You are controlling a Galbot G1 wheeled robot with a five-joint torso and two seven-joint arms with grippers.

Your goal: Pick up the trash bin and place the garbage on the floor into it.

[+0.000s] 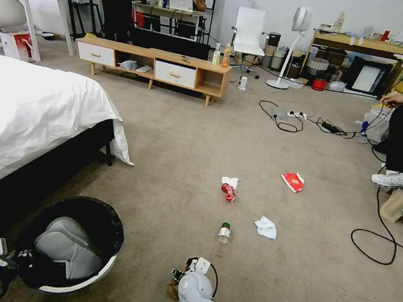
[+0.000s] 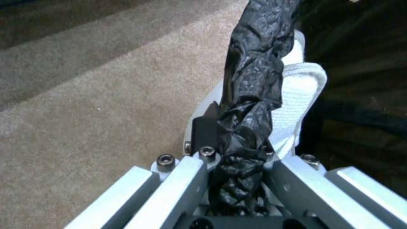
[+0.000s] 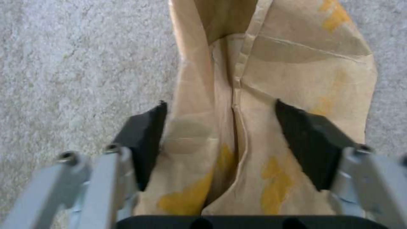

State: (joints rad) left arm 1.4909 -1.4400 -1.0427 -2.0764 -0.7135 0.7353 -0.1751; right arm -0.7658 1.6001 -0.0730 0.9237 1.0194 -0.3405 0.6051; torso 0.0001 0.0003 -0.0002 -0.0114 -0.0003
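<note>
The fingers (image 3: 146,140) of the right gripper (image 3: 220,143) stand apart on either side of the brown paper bag (image 3: 271,95), which lies on the carpet near the robot; whether the pads press the paper cannot be told. The left gripper (image 2: 237,152) is clamped on the rim of the trash bin (image 1: 90,276), pinching the black liner (image 2: 254,63) at the near left, beside the bed (image 1: 19,107).

The bag looks light, thin and crushable, so a pinch across its folded middle should hold. The bin seems light but wide, and will likely tilt when carried by one edge.

Further out on the carpet (image 1: 189,129) lie a green-capped bottle (image 1: 224,233), a crushed red can (image 1: 228,192), two tissues (image 1: 265,227) and a red packet (image 1: 293,181). The pile is short and even; cables (image 1: 376,240) trail at the right.
</note>
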